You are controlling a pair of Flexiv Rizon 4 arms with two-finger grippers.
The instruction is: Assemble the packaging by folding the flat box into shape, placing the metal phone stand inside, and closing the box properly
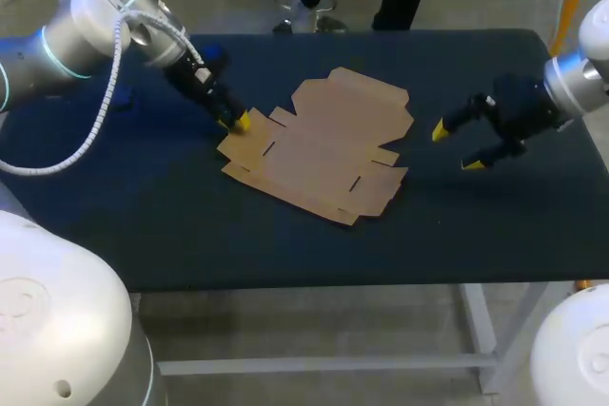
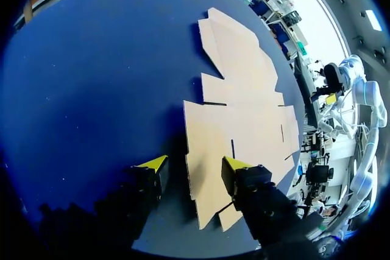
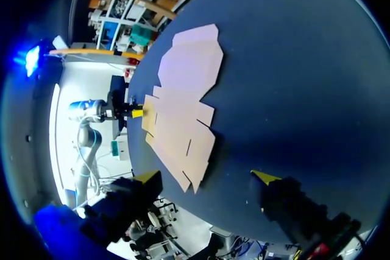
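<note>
The flat brown cardboard box blank (image 1: 324,145) lay unfolded on the dark blue table (image 1: 143,225). The left gripper (image 1: 238,123), fingers spread, straddled its corner flap edge. The right gripper (image 1: 457,147) hovered spread and empty, apart from the cardboard.

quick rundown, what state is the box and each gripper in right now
cardboard box: unfolded, lying flat on the table
left gripper: open, astride the box's edge, one finger over cardboard, one over table
right gripper: open, empty, beside the box, apart from it
</note>
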